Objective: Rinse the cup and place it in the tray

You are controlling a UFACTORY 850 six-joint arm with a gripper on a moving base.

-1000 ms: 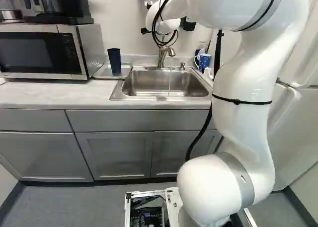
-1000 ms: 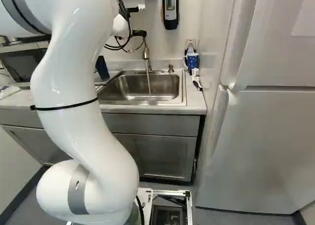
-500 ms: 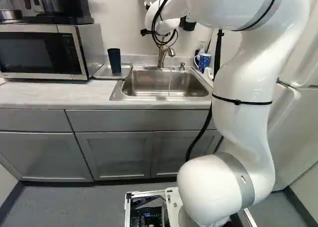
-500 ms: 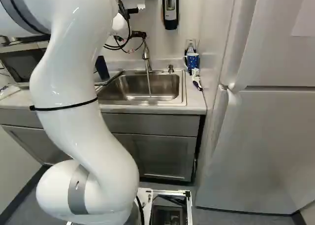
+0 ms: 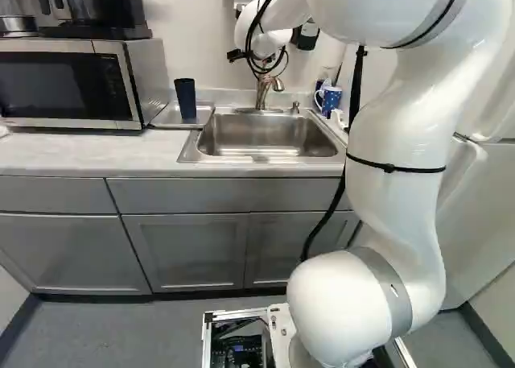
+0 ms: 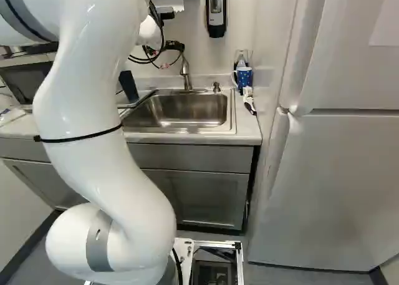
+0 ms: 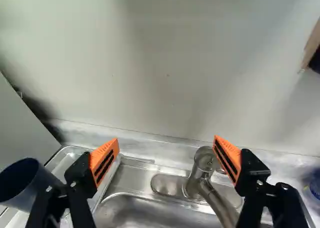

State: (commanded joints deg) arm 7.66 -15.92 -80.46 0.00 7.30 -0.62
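Dark cup point(image 5: 186, 99) in tray point(image 5: 204, 117)

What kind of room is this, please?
Probably a small kitchen or break room: a sink with a faucet, a microwave on the counter, and what looks like a fridge.

Arm point(image 5: 394, 118) glossy white, joints rounded; grey band point(image 5: 394, 291) lower than the sink point(image 5: 265, 134). Black strap point(image 5: 389, 167) right of sink, left base view. Black cables point(image 5: 250, 39) looped above sink. Orange pads point(image 7: 102, 153), black-slotted.
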